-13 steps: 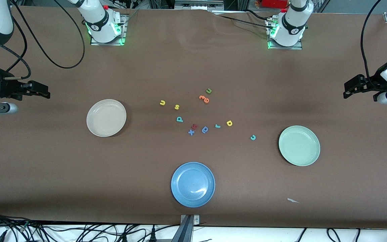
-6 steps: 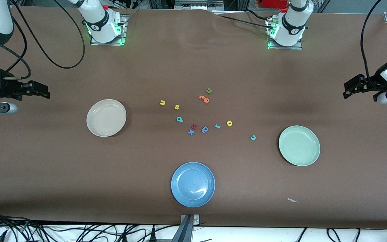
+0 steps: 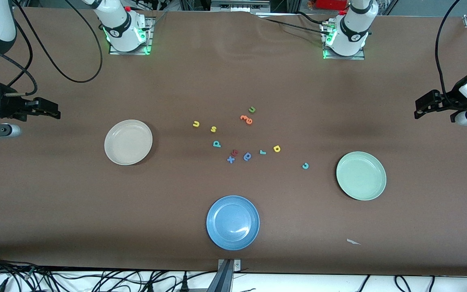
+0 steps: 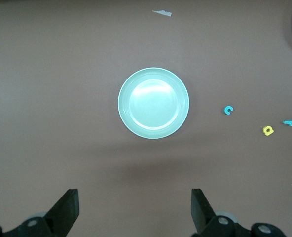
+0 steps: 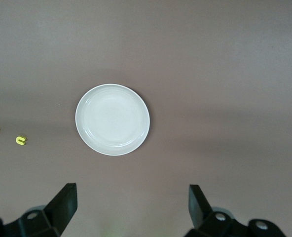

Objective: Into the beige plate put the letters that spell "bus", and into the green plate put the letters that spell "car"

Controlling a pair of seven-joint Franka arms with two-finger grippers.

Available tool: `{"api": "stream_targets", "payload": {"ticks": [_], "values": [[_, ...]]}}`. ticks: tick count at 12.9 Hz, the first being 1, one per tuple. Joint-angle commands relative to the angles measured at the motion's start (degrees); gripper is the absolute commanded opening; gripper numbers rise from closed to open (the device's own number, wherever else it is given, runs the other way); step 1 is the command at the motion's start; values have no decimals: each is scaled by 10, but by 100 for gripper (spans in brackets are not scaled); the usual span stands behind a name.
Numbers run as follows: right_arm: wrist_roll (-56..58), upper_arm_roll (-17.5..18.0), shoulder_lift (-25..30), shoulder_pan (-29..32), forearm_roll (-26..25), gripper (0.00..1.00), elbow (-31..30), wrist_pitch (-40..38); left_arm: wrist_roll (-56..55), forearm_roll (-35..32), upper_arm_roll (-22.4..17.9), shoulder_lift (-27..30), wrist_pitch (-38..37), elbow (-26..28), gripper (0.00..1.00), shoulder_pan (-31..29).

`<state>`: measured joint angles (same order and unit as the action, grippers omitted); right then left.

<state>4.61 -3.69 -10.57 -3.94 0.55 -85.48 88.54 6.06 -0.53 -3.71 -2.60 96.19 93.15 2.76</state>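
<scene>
Blue plate (image 3: 232, 222) nearest the camera; stray letters (image 3: 248, 119) mid-table.

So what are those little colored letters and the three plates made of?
The letters look like soft matte foam: thick, flat-colored and without shine, though that is a guess. The beige plate, the green plate and the blue plate look like smooth plastic, perhaps melamine; the blue and green ones show soft glare.
</scene>
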Motion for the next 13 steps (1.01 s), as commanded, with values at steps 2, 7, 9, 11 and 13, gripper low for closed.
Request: {"api": "stream_targets", "payload": {"ticks": [2,7,9,11,13], "values": [[0,6,8,8,11,100,-6,2,11,-21,7,8,-4,2,100,-7],[-1,8,8,7,7,100,-6,2,11,-21,7,11,-4,3,100,-7],[1,7,8,7,6,100,-6,3,11,-21,7,11,-4,3,100,-7],[3,7,8,7,6,100,-6,3,11,-21,7,12,-4,4,100,-6],[3,7,8,7,5,100,-6,3,11,-21,7,12,-4,4,100,-7]]}}
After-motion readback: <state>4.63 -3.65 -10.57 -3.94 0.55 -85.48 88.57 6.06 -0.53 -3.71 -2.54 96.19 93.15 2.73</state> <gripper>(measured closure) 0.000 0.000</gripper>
